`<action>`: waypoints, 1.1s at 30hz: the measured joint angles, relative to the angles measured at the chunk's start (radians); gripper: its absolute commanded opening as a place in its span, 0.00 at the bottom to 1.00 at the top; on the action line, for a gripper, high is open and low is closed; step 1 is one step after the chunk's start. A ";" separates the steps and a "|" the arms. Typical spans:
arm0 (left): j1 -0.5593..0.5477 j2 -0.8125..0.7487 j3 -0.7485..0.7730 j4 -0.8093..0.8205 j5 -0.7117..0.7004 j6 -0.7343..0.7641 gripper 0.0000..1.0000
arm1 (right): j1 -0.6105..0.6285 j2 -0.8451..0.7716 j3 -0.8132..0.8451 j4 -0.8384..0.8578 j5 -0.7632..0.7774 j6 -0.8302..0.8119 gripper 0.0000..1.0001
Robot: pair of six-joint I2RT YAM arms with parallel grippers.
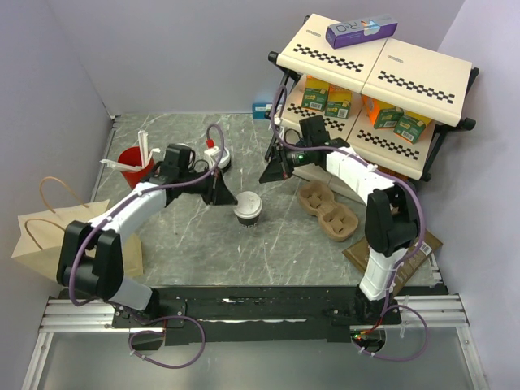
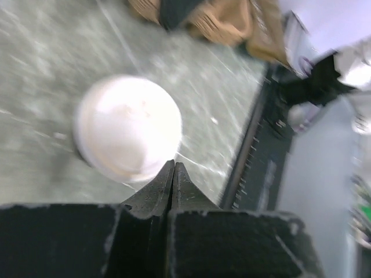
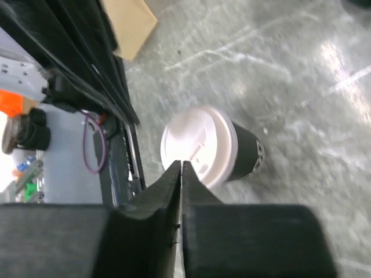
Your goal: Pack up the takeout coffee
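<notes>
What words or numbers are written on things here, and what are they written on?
"V RO": on the purple box atop the shelf; the middle letter is unclear.
Small dark print at the shelf's board edges: too small to read.
Green and orange cartons on the shelf: print too small to read.
takeout coffee: a small pale mark on its side, too blurred to read.

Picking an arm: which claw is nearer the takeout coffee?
Left. The left claw is just left of the takeout coffee; the right claw is farther, beyond it to the right.
</notes>
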 measured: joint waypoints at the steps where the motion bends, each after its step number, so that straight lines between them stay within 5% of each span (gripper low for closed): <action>1: 0.000 0.008 -0.017 0.002 0.027 -0.002 0.01 | 0.002 0.010 0.013 0.006 -0.014 0.004 0.02; 11: -0.008 0.132 -0.032 0.017 0.206 0.005 0.01 | 0.065 0.148 0.024 0.089 -0.148 0.087 0.02; 33: -0.033 0.323 -0.006 0.053 0.211 -0.051 0.01 | 0.070 0.219 -0.033 0.240 -0.220 0.248 0.01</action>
